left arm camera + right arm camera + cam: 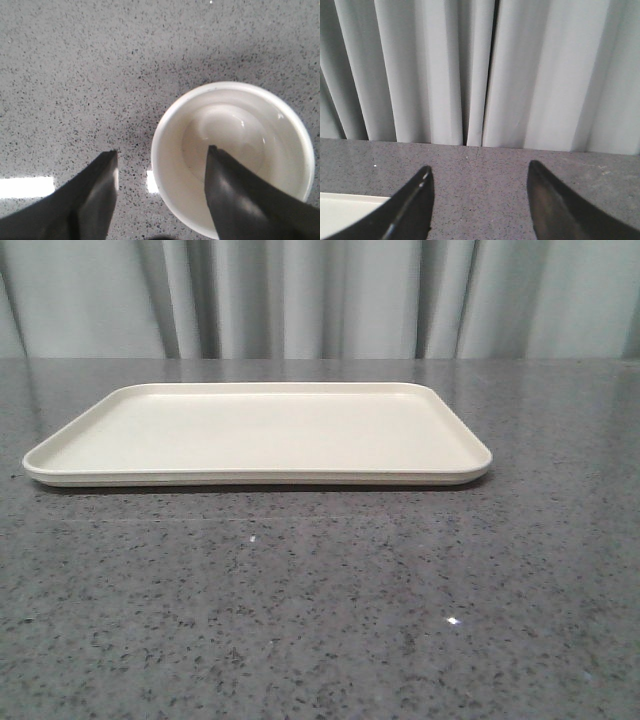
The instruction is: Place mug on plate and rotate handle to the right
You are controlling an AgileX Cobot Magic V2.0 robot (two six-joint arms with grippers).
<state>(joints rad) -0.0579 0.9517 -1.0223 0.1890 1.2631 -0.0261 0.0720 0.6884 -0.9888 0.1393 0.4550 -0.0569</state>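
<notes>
The cream plate (pixel 258 435) lies bare on the grey speckled table in the front view; no mug or arm shows there. In the left wrist view I look straight down into the white mug (pixel 280 125), which stands upright on the table. My left gripper (pixel 162 152) is open and straddles the mug's rim: one finger (pixel 235 195) hangs over the inside, the other finger (pixel 95 195) over the table outside. The handle is hidden. My right gripper (pixel 479 172) is open and empty above the table, with a corner of the plate (pixel 345 210) beside it.
Grey pleated curtains (pixel 320 295) close off the back of the table, also seen as curtains (pixel 480 70) in the right wrist view. Bare speckled tabletop (pixel 320 620) stretches in front of the plate.
</notes>
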